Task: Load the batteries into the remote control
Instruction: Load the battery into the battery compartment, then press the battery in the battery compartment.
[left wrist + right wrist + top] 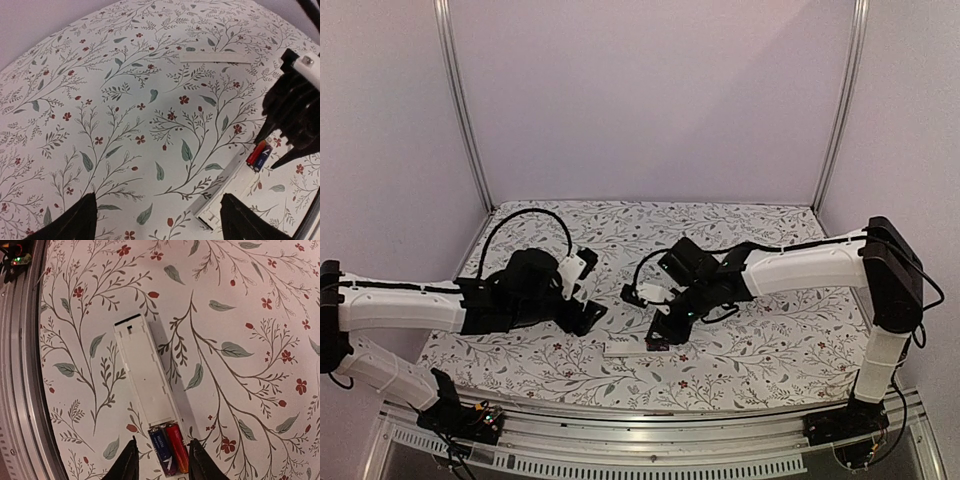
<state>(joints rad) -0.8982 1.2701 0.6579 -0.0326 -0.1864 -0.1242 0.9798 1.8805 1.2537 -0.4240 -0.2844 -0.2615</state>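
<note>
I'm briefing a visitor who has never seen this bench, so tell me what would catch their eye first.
The slim white plastic remote control lies back-up on the floral tablecloth, near the table's front edge. In its uncovered end sit two small cylindrical batteries, a dark blue-black one and a red-orange one, side by side between the right pincer's spread fingers. The left pincer hangs open off to the left.
</note>
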